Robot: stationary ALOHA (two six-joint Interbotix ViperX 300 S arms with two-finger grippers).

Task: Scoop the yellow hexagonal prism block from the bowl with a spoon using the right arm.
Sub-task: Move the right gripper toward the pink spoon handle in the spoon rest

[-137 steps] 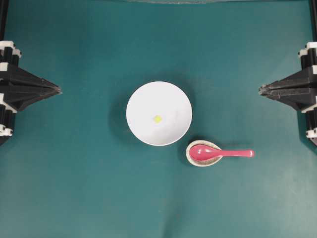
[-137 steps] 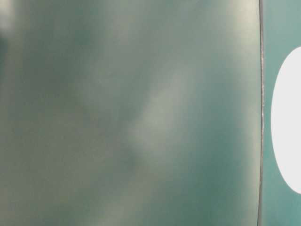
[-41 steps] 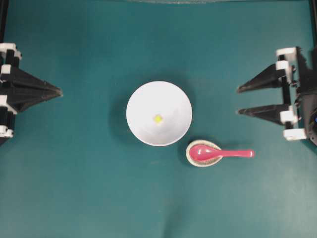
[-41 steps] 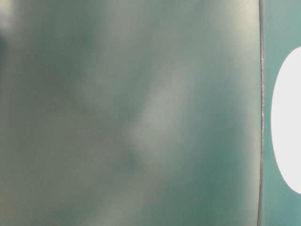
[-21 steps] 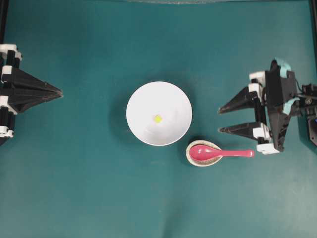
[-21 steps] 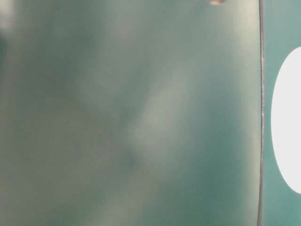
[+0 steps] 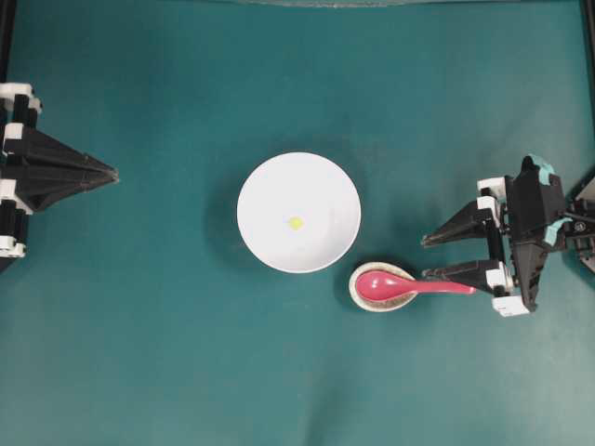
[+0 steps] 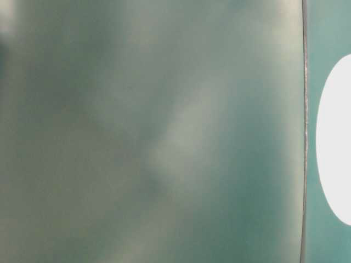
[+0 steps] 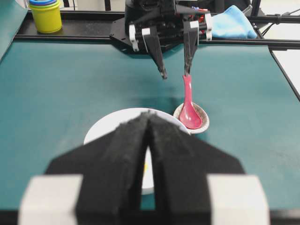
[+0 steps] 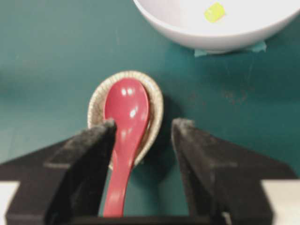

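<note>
A white bowl (image 7: pixel 298 213) sits at the middle of a teal table (image 7: pixel 186 353), and everything else is placed in relation to it. The yellow hexagonal prism block (image 7: pixel 295 223) lies inside the bowl, near its centre, resting on the white floor of the dish. Just beside the bowl's lower-right edge in the overhead view stands a small speckled spoon rest (image 7: pixel 364 297), apart from the bowl, and the pink-red spoon (image 7: pixel 409 285) lies with its scoop in that rest and its handle pointing away from the bowl. The right gripper (image 7: pixel 426 257), on the right arm (image 7: pixel 530 232) with its teal tape marks, is on that far side of the bowl with its two pointed fingers spread wide and aimed toward the dish; one finger (image 10: pixel 86 154) is close beside the spoon's handle and the other (image 10: pixel 197 159) stands clear of it toward the bowl's side, and the pictures do not settle whether the finger touches the handle. Well away on the opposite side of the bowl, the left gripper (image 7: pixel 112 172) points at the dish with its fingers pressed together, holding nothing.
</note>
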